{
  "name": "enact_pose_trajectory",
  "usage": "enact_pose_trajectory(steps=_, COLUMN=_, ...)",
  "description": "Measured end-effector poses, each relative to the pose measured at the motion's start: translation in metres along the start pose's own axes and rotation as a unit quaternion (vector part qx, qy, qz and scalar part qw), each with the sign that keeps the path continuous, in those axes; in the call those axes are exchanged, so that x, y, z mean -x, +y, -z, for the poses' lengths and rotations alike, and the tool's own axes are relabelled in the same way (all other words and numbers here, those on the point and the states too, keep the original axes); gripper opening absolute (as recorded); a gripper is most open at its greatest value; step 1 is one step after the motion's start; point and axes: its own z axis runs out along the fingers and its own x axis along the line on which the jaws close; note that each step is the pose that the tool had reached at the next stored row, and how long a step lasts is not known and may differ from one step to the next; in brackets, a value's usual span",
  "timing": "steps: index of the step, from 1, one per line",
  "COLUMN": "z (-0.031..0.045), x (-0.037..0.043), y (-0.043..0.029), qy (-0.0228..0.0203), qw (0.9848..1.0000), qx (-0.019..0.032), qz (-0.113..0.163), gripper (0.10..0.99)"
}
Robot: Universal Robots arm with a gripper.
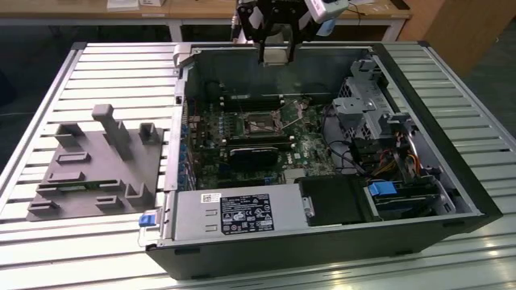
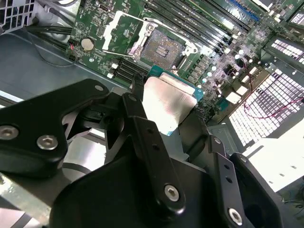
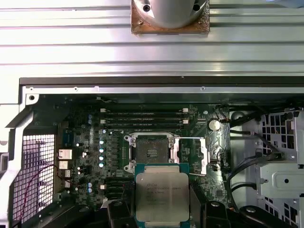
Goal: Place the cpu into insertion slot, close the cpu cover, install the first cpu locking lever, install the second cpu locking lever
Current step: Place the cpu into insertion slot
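Observation:
My gripper hangs above the inside of the open computer case, shut on the cpu. In both wrist views the cpu is a flat silver-topped square with a green edge, clamped between two black fingers. The insertion slot lies bare on the green board, its dark centre exposed. The cpu cover is flipped open beside the slot. The cpu is well above the slot, apart from it.
Long black memory slots run beside the socket, and a black block sits on its other side. A power supply fills the near end of the case, and a drive cage with cables stands at the exterior view's right. A grey fixture rests on the slatted table.

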Motion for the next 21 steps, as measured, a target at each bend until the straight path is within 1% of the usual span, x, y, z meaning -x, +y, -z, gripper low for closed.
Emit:
enact_pose_trajectory(steps=11, z=-0.0119, x=-0.0004, y=-0.0011, qy=0.0, qw=1.0, qx=-0.0004, qz=0.0, gripper=0.537)
enact_pose_trajectory(steps=21, z=-0.0294, x=-0.0009, y=-0.0027, qy=-0.0001, qw=1.0, qx=-0.0008, qz=0.0, gripper=0.537)
